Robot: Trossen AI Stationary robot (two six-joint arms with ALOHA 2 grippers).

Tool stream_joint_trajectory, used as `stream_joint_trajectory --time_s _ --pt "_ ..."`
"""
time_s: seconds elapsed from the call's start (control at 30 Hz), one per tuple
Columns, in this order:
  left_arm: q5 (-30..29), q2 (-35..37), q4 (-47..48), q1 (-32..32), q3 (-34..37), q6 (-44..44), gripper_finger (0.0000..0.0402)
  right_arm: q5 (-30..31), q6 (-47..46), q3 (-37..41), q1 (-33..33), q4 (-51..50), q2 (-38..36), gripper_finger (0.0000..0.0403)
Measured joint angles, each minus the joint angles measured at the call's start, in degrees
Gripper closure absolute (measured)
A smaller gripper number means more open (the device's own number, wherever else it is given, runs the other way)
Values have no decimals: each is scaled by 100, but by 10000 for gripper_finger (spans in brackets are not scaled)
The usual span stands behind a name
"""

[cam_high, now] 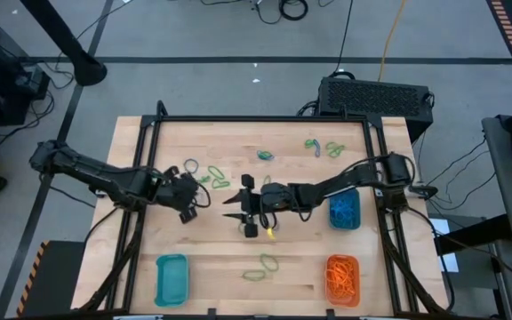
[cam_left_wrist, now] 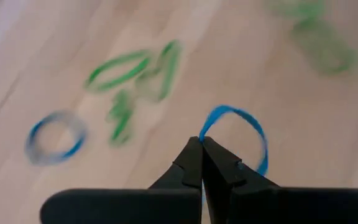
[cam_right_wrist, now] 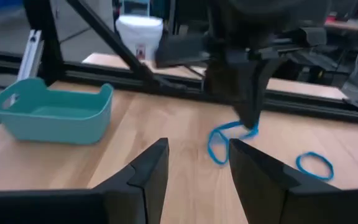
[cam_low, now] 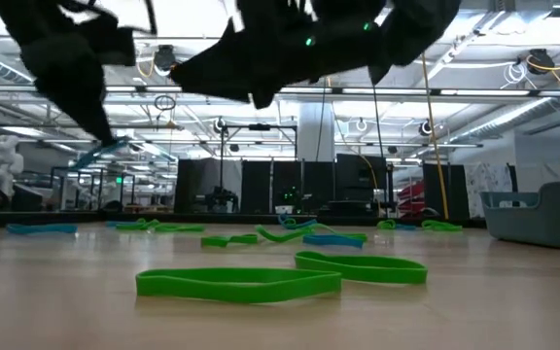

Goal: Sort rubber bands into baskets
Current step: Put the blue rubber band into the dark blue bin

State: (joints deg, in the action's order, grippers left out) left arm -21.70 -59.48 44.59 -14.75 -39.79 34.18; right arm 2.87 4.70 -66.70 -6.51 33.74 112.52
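My left gripper (cam_left_wrist: 201,146) is shut on a blue rubber band (cam_left_wrist: 235,130) over the table's middle left (cam_high: 191,196). My right gripper (cam_right_wrist: 194,165) is open and empty near the table's centre (cam_high: 241,207), facing the left gripper. Several green bands (cam_high: 216,176) and a blue band (cam_high: 191,166) lie flat on the wood beyond the left gripper. Two green bands (cam_low: 236,282) lie near the front edge. A teal basket (cam_high: 172,277) stands front left, an orange basket (cam_high: 343,277) holding orange bands front right, and a teal basket (cam_high: 345,209) holding blue bands is at the right. My left gripper pinches the blue band at one spot of its loop (cam_left_wrist: 204,132) between its two fingertips. The fingers come from above, pointing down (cam_right_wrist: 250,118). The loop hangs slack below them (cam_right_wrist: 219,146); whether its low end touches the wood, I cannot tell.
More green and blue bands (cam_high: 323,147) lie at the table's far right. A black frame (cam_high: 265,120) runs around the table. Bare wood lies between the two front baskets around the green bands (cam_high: 263,267).
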Motion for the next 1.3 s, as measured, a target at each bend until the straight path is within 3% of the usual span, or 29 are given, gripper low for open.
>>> stream_joint_trajectory --time_s 0.33,0.83,1.3 --pt "56 -9 -2061 -382 0 -972 400 -27 -308 2 125 382 202 243" --pt "59 -690 -2497 -382 0 -1115 400 -122 -361 2 130 509 202 243" --pt "212 -693 -2815 -382 0 -1369 400 -100 -361 2 132 289 204 243"
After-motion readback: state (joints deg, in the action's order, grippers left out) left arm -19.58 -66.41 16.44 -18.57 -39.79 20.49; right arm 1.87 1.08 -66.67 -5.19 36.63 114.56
